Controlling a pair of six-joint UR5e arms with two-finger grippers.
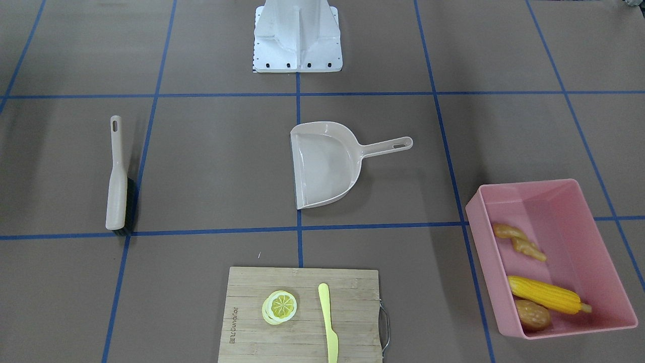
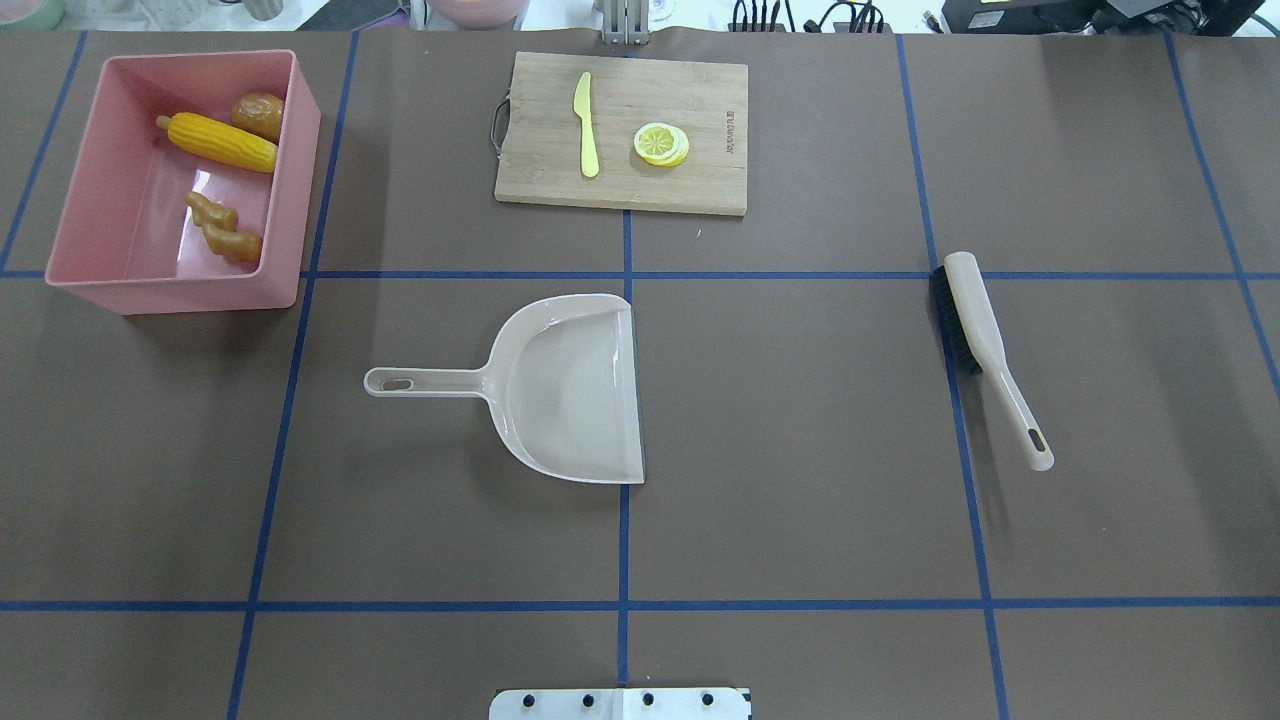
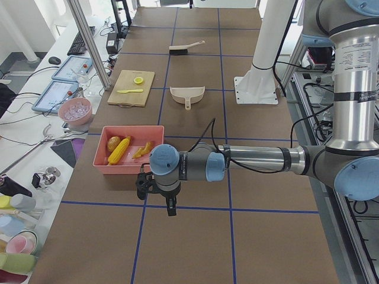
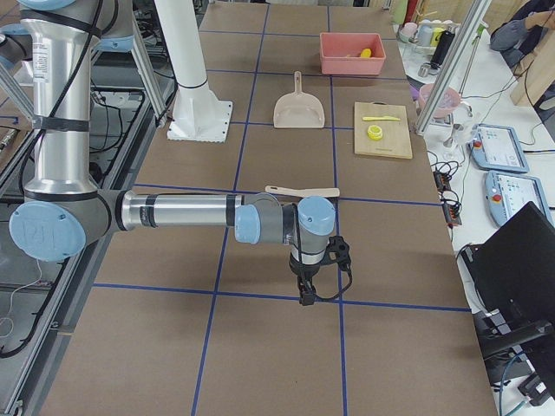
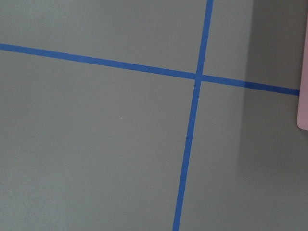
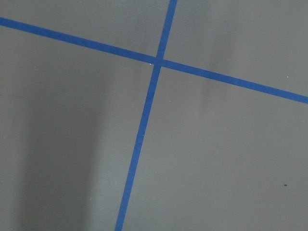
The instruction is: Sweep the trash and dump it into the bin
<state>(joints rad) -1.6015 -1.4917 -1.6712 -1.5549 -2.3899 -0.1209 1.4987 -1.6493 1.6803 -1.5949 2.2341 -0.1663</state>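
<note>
Already the yellow corn cob (image 2: 217, 142), brown-orange potato lump (image 2: 258, 115) and tan ginger root (image 2: 222, 228) lie in the tall pink plastic tub (image 2: 170, 297), far left, so the job looks done with no further move needed, while left gripper (image 3: 169, 205) and right gripper (image 4: 305, 291) hang aside, whether spread or closed I cannot tell.

overhead and front-facing cameras look down from opposite sides, sharing the dustpan (image 2: 570, 390); wrist cameras sit close above the table (image 5: 96, 144).

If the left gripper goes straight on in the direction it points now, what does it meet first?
Probably the bare table, near a crossing of blue tape lines. The left gripper points down; the bin lies off to the side.
</note>
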